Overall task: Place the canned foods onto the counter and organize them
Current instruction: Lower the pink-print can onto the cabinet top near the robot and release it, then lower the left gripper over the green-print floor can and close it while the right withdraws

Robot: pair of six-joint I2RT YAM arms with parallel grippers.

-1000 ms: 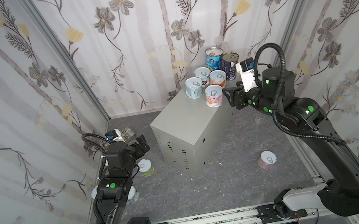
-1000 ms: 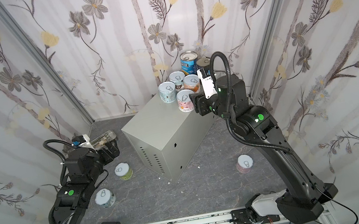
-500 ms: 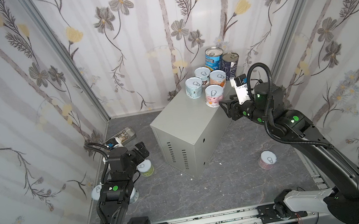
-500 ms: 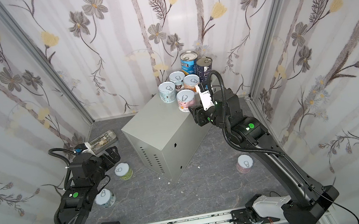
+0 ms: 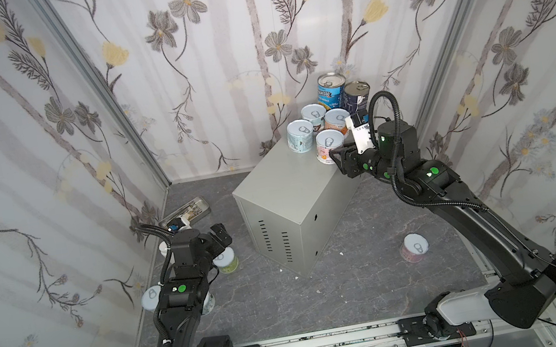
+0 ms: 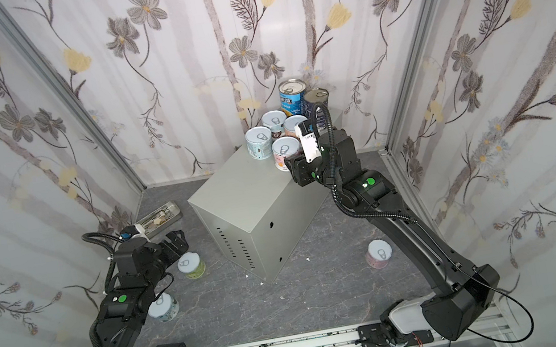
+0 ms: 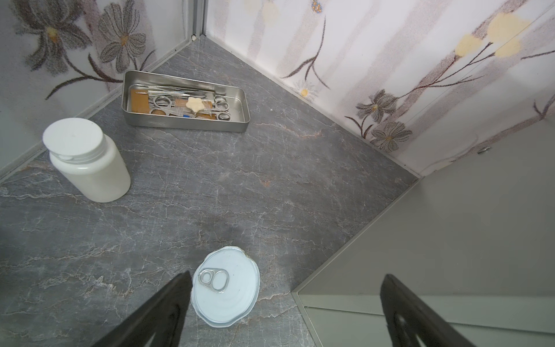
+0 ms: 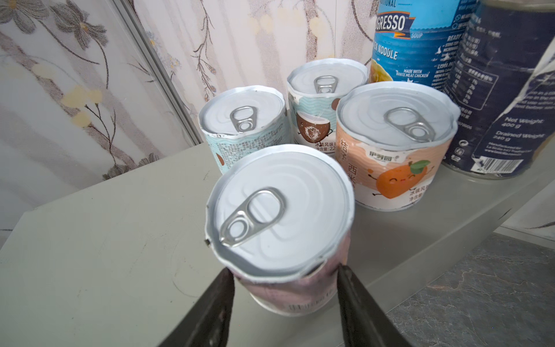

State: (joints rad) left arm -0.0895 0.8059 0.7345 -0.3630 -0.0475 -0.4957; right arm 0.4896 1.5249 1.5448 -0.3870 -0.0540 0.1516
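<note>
Six cans (image 5: 336, 122) crowd one end of the surface (image 5: 283, 189); your right end effector (image 8: 285, 272) clamps the pink can (image 8: 279, 210) near its edge, so a skewed shove could topple neighbours. Your left end effector (image 7: 286, 275) hangs open.

Blue tin (image 8: 420, 45): "…GRESSO", "SOUP", "…N NOODLE", "MADE WITH WHITE MEAT CHICKEN". Navy tin (image 8: 495, 114): "Net Weight 400 g", "Drained Weight 240 g", barcode; rest too small. Orange can (image 8: 390, 174) & coconut can (image 8: 312, 126): Chinese chars, incl. "西米" on orange. Pink can (image 8: 285, 288): print blurred, unreadable.
</note>
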